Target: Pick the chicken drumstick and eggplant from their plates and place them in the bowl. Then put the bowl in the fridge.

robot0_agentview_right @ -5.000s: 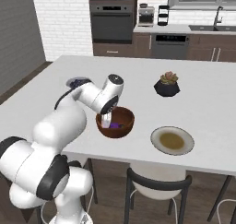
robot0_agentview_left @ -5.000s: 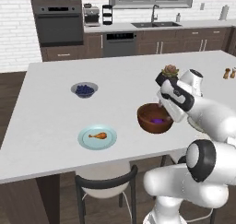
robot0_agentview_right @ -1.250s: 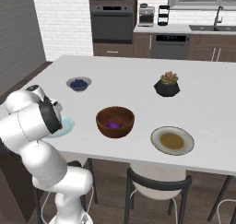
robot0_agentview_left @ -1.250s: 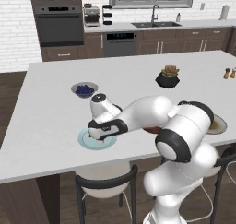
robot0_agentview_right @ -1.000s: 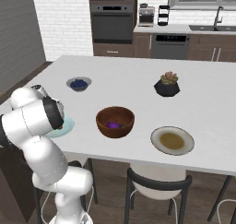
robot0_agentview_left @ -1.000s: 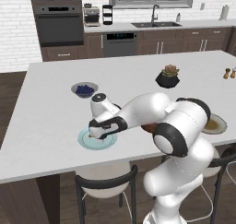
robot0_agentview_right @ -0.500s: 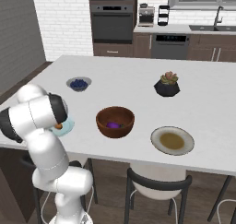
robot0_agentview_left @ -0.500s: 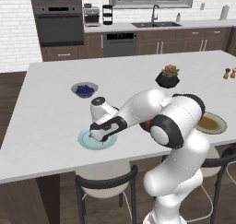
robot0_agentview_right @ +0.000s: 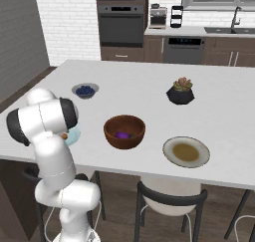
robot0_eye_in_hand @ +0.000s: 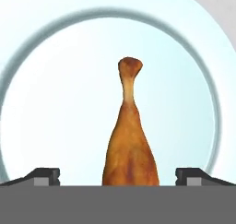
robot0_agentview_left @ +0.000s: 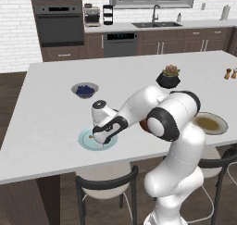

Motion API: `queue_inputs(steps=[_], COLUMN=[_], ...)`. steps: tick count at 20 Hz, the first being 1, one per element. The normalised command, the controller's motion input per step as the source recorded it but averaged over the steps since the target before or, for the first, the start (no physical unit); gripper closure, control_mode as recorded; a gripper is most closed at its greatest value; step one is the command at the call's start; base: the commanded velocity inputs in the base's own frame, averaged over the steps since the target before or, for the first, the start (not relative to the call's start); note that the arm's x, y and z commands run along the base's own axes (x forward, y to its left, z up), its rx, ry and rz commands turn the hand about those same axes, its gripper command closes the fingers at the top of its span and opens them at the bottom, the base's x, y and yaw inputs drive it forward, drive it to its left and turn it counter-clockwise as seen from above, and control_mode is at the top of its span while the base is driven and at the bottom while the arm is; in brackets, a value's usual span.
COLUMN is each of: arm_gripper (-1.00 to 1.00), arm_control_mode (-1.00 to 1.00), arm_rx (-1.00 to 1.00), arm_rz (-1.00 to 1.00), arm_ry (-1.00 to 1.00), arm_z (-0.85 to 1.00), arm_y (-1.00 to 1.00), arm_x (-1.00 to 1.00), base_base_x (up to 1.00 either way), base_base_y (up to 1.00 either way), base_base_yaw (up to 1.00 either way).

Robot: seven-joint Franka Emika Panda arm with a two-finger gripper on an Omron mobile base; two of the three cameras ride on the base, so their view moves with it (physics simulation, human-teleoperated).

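eggplant sits in the bowl; gripper, jaws wide, straddles the chicken drumstick on its plate; fridge step remains.

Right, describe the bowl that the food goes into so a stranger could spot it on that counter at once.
On the white island counter, look near the front edge, between the pale blue plate and the tan plate. The bowl sits there: deep, round, reddish-brown wood, with the purple eggplant inside. The grey berry bowl is smaller and shallower, and the black succulent pot holds a plant.
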Motion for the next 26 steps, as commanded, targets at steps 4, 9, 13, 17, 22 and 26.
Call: queue_inputs(steps=[4, 9, 13, 17, 22, 26], arm_gripper=[-1.00, 1.00, 1.00, 1.00, 1.00, 1.00], arm_control_mode=[-1.00, -1.00, -1.00, -1.00, -1.00, -1.00], arm_rx=[0.00, 0.00, 0.00, 0.00, 0.00, 0.00], arm_rz=[0.00, 0.00, 0.00, 0.00, 0.00, 0.00], arm_ry=[0.00, 0.00, 0.00, 0.00, 0.00, -0.03], arm_z=[-0.18, -0.22, -0.14, -0.08, 0.70, 1.00], arm_y=[0.06, 0.08, 0.05, 0.01, -0.24, -0.70], arm_x=[0.23, 0.09, 0.01, 0.00, -0.68, -0.98], base_base_x=[0.00, 0.00, 0.00, 0.00, 0.00, 0.00], base_base_y=[0.00, 0.00, 0.00, 0.00, 0.00, 0.00], base_base_yaw=[0.00, 0.00, 0.00, 0.00, 0.00, 0.00])
